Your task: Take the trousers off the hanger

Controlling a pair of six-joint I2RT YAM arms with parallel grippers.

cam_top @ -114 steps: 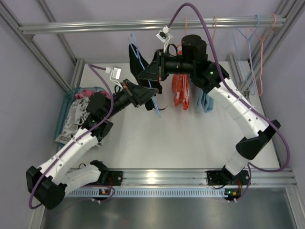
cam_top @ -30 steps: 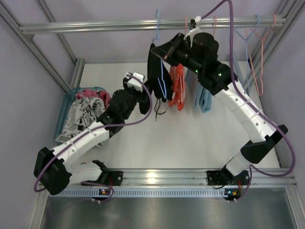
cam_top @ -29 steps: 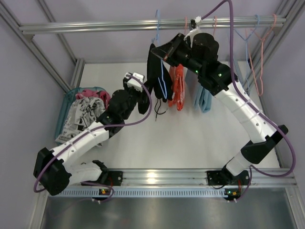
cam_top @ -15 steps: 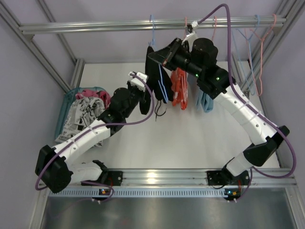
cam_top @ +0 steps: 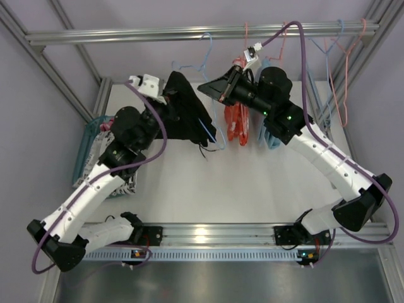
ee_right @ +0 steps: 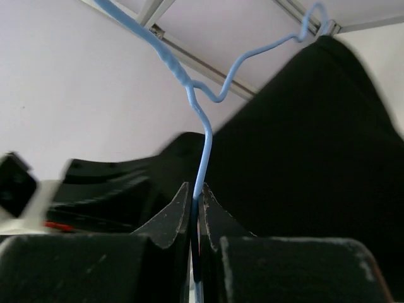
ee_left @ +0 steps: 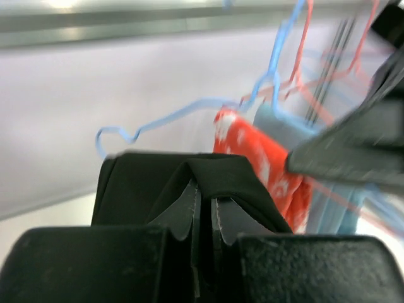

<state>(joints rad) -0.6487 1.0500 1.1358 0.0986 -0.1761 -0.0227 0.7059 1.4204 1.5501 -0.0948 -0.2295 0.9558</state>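
Setting: robotics lab test cell. An aluminium extrusion frame [cam_top: 202,31] boxes in a white desk [cam_top: 252,189], with plain lilac panels [cam_top: 31,113] at the sides. Two white-and-black arms [cam_top: 95,189] are bolted to a front rail [cam_top: 208,234]. Purple cables [cam_top: 303,63] run along them.

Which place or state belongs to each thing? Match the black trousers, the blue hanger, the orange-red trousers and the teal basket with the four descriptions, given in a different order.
Things:
1. black trousers
2. blue hanger
3. orange-red trousers
4. teal basket

Places or states:
A. at the far left of the scene
B. pinched in the left fingers
C. hanging beside a light blue garment
D. clamped in the right fingers

Pairs: 1-B, 2-D, 3-C, 4-A
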